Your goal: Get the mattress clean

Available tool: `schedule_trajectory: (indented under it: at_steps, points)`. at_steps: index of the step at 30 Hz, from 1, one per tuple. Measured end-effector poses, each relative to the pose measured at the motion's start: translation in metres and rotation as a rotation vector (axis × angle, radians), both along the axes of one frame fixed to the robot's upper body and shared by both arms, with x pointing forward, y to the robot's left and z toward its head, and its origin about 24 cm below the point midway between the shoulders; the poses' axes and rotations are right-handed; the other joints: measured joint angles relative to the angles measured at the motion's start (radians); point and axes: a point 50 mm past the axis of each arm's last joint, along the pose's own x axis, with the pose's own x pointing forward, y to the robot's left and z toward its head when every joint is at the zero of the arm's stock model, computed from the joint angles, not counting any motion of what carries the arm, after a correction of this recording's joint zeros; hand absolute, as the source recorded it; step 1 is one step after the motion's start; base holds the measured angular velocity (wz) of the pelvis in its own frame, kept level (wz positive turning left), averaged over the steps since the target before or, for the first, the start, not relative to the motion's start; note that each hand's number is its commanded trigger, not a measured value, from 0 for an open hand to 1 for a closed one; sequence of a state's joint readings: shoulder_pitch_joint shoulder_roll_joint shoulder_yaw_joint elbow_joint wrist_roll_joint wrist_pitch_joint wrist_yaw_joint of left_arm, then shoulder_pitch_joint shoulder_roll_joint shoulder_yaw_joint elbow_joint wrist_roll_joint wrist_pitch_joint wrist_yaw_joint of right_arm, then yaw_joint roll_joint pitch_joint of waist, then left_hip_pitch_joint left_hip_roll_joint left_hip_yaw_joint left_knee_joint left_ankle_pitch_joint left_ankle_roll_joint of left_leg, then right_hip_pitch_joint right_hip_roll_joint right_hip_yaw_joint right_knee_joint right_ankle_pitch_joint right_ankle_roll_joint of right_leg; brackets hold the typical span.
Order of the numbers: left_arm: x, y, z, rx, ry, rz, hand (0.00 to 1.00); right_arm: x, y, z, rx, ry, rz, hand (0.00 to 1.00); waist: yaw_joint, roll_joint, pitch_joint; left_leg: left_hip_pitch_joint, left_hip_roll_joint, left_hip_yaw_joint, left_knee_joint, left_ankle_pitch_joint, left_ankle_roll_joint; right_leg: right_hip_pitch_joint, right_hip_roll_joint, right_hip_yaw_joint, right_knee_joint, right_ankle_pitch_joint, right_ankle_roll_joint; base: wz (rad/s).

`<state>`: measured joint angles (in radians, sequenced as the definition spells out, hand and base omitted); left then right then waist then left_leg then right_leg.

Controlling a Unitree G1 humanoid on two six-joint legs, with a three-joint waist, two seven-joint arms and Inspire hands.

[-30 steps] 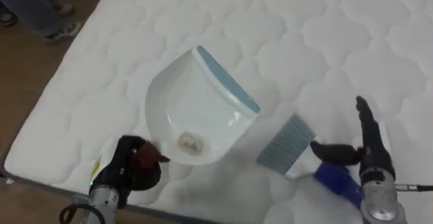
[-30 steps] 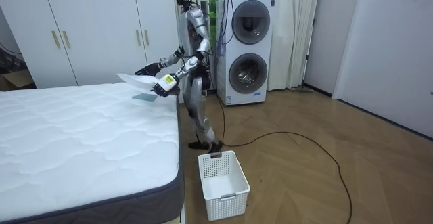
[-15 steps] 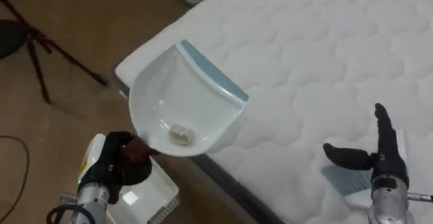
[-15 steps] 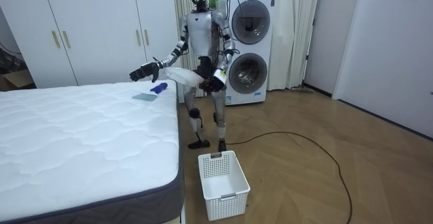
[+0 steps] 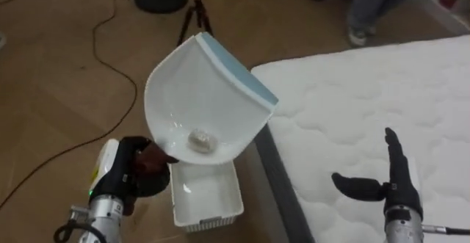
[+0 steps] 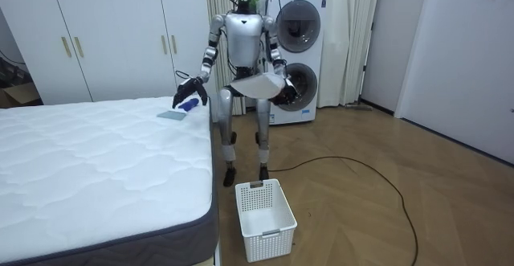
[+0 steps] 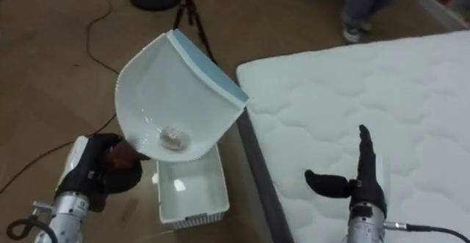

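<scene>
- Checking the scrap: where is it?
- In the dustpan. It's a small pale crumpled lump at the low end, by the handle. Pan is tilted, blue lip up.
- Who has the pan?
- Left hand, fingers wrapped round the handle. Pan is off the bed, out over the floor past the mattress corner.
- Basket?
- White basket sits on the floor just beside the bed's edge. In the eye views the pan's low end overlaps the basket's far rim. Room view has the pan at waist height and the basket on the floor in front of the robot's feet.
- Right hand?
- Right hand is over the mattress near its edge. Fingers straight, thumb out sideways, holding nothing.
- Brush?
- Brush lies on the bed corner, blue handle. In the room view it's just under the right hand. Can't tell if they touch.
- Stance?
- Upright at the bed corner, facing the room camera, washers behind it.
- Anything else around?
- Person, legs only, standing on the floor beyond the bed's far edge. Tripod is also on the floor, beyond the pan.
</scene>
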<state>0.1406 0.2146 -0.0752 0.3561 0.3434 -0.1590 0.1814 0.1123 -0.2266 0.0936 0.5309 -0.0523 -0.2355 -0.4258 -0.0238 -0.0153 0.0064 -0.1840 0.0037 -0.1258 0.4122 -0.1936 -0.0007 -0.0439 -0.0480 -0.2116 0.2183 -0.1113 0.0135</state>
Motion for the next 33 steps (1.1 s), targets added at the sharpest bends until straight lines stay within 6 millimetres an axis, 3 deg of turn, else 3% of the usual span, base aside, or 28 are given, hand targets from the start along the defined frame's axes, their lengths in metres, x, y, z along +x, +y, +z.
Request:
schedule_trajectory:
  at_steps: [1,3,6,9,15,22,26,29,33]
  points:
    - [0.000,0.000,0.000,-0.001,0.001,-0.002,1.00,0.003,0.002,0.001,-0.004,-0.004,0.015,0.00,0.009,0.006,0.0053,-0.001,0.000,-0.003,-0.003,0.001,-0.001,0.000,0.002,-0.007,0.000,-0.004,-0.003,0.30]
    - [-0.001,-0.001,-0.002,-0.003,0.013,-0.008,1.00,0.003,0.009,-0.002,-0.017,0.024,0.075,0.00,0.032,0.020,0.0052,-0.003,-0.001,-0.013,-0.020,0.008,-0.012,0.003,-0.002,-0.036,0.003,-0.023,-0.006,0.37]
    - [-0.006,-0.001,-0.005,-0.004,0.032,-0.008,1.00,0.004,0.016,-0.004,-0.016,0.052,0.126,0.00,0.061,0.013,0.0042,0.015,-0.003,-0.012,-0.054,0.016,-0.021,0.012,-0.005,-0.039,0.007,-0.043,-0.008,0.22]
    - [-0.013,0.001,-0.010,-0.018,0.066,0.005,1.00,0.007,0.019,-0.001,-0.023,0.040,0.152,0.00,0.057,0.001,0.0031,0.026,-0.010,-0.005,-0.070,0.016,-0.021,0.027,-0.016,-0.067,0.008,-0.065,-0.006,0.26]
    - [-0.019,0.004,-0.015,-0.009,0.104,0.018,1.00,0.011,0.025,0.005,-0.069,0.021,0.216,0.00,0.061,-0.019,0.0084,0.064,-0.007,0.029,-0.091,0.016,-0.021,0.065,-0.017,-0.066,0.005,-0.076,0.002,0.22]
    - [-0.028,0.009,-0.030,0.003,0.182,0.035,1.00,0.002,0.023,-0.006,-0.111,0.093,0.242,0.00,0.059,-0.020,0.0095,0.025,0.005,0.101,-0.050,0.012,-0.016,0.073,-0.010,-0.063,0.008,-0.095,0.000,0.26]
    - [-0.028,0.010,-0.032,0.011,0.205,0.027,1.00,-0.001,0.020,-0.010,-0.128,0.128,0.258,0.00,0.057,0.001,0.0150,-0.054,0.007,0.096,0.019,0.005,-0.013,0.013,-0.012,-0.070,0.070,-0.131,-0.014,0.22]
    - [-0.030,0.013,-0.035,0.017,0.227,0.021,1.00,-0.002,0.019,-0.011,-0.167,0.136,0.281,0.00,0.056,0.037,0.0160,-0.069,0.009,0.093,0.033,0.005,-0.013,-0.003,-0.013,-0.074,0.095,-0.137,-0.018,0.00]
    - [-0.019,0.034,-0.025,0.090,0.222,-0.006,1.00,-0.004,0.012,-0.011,-0.196,0.149,0.285,0.00,0.049,0.063,0.0090,-0.104,0.002,0.098,0.062,0.006,-0.011,-0.066,-0.039,-0.064,0.169,-0.167,-0.016,-0.02]
